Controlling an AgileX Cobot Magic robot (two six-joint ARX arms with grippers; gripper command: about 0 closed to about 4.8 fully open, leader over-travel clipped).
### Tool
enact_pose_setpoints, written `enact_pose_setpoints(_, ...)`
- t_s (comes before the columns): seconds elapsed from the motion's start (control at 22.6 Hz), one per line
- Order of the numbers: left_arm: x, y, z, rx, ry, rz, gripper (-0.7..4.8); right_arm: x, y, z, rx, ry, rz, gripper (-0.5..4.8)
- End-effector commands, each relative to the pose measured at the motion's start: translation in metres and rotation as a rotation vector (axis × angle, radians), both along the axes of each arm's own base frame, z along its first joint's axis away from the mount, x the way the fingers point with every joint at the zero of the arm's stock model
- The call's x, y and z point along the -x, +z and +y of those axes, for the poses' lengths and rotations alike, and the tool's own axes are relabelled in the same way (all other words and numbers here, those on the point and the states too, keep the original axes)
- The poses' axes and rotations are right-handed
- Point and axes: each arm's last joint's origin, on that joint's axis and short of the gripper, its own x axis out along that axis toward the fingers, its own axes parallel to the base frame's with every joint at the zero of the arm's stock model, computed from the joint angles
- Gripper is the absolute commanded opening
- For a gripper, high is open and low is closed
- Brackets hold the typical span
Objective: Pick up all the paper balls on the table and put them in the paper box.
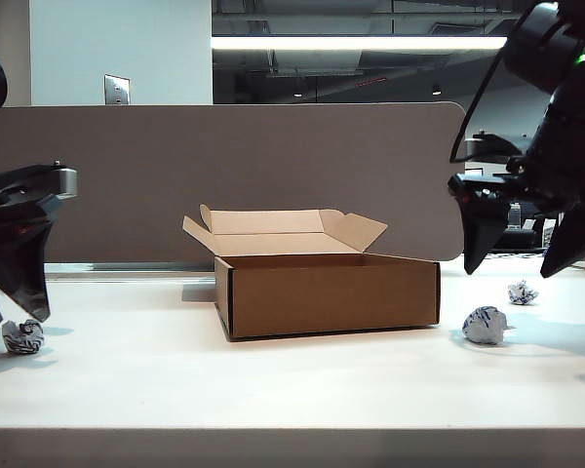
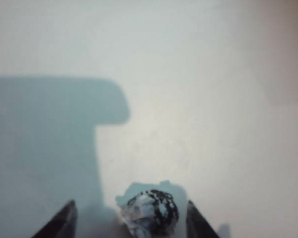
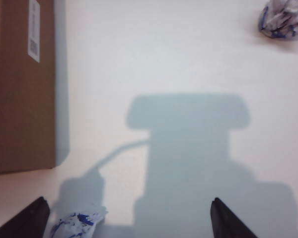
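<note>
The paper balls lie on the bench (image 1: 273,390), none yet in the paper box (image 1: 327,292) standing open mid-bench. The left ball (image 1: 23,335) sits between the spread fingers of the left pincer (image 2: 129,220), lined up for a grasp. The right pincer (image 3: 129,218), also spread wide, hovers over the nearer right ball (image 1: 486,325); the farther ball (image 1: 523,292) waits behind.
</note>
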Motion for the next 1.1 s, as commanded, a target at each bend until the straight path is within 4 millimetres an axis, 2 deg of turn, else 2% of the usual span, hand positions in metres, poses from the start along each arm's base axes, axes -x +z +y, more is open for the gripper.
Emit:
enact_pose_setpoints(0.04,0.0,0.002,-0.001,0.008,-0.006,0.006,2.74,-0.003,-0.002,0.002,-0.026,0.014,0.003,4.41)
enact_pose_setpoints(0.35,0.0,0.002,-0.001,0.028,-0.017,0.008,2.74,0.003,-0.008,0.013,-0.067,0.051,0.077,4.41)
enact_pose_setpoints(0.84,-0.001,0.001,-0.001,0.028,-0.017,0.005,2.74,0.006,-0.021,0.027,-0.004,0.076,0.13,4.17)
enact_pose_setpoints(0.88,-0.002,0.001,-0.002,0.028,-0.018,0.0,2.74,0.005,-0.026,0.028,0.002,0.075,0.149,4.03)
enact_pose_setpoints(0.93,-0.002,0.001,-0.002,0.029,-0.019,-0.009,2.74,0.004,-0.029,0.028,0.005,0.075,0.162,3.67)
enact_pose_setpoints(1.1,-0.003,0.002,-0.002,0.048,-0.028,-0.015,2.74,0.004,-0.032,0.028,0.008,0.075,0.174,3.54)
